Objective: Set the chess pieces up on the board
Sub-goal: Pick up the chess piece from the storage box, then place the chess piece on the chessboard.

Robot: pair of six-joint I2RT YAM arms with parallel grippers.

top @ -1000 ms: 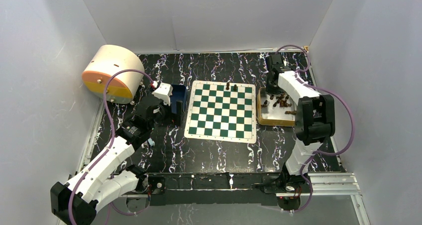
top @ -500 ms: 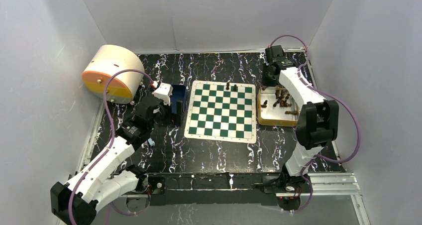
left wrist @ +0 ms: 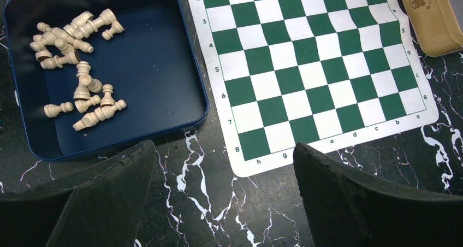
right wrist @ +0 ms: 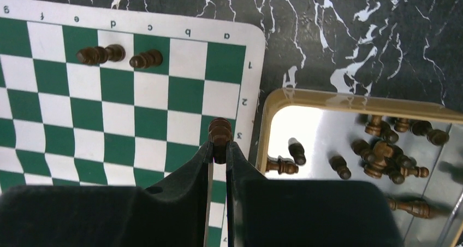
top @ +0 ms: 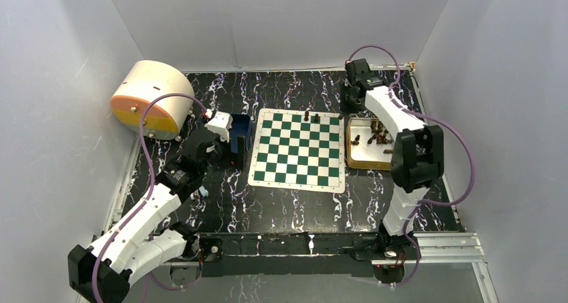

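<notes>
The board (top: 298, 149) lies flat in the middle of the black marbled bench (top: 281, 209). It is a thin mat of green and white checks with a white border that carries letters and numbers. In the wrist views its surface ripples slightly.

The chess pieces (right wrist: 382, 154) are small turned figures of dark glossy brown, each much narrower than a board square. Most lie tumbled in a loose heap inside the gold tray (right wrist: 327, 98), which sits just beside the board's right edge. A few of them lie apart from the heap on the tray's shiny floor. Two more pieces (right wrist: 146, 58) stand on neighbouring squares in the row marked 1, at the far edge of the board.

The right tool (right wrist: 218, 148) is clamped on a dark piece (right wrist: 219, 131), whose rounded, ribbed head shows above the closed fingertips. It hangs over the board's border on the side nearest the gold tray.

The left tool (left wrist: 223, 146) has its jaws spread wide and holds nothing. It hangs over the bench at the board's left side, next to a blue tray (left wrist: 199, 83). In that tray lie cream-white pieces (left wrist: 76, 88), most of them on their sides. One group is bunched in a corner and another lies nearer the middle.

A cream drum with an orange face (top: 151, 95) sits at the bench's far left corner.
</notes>
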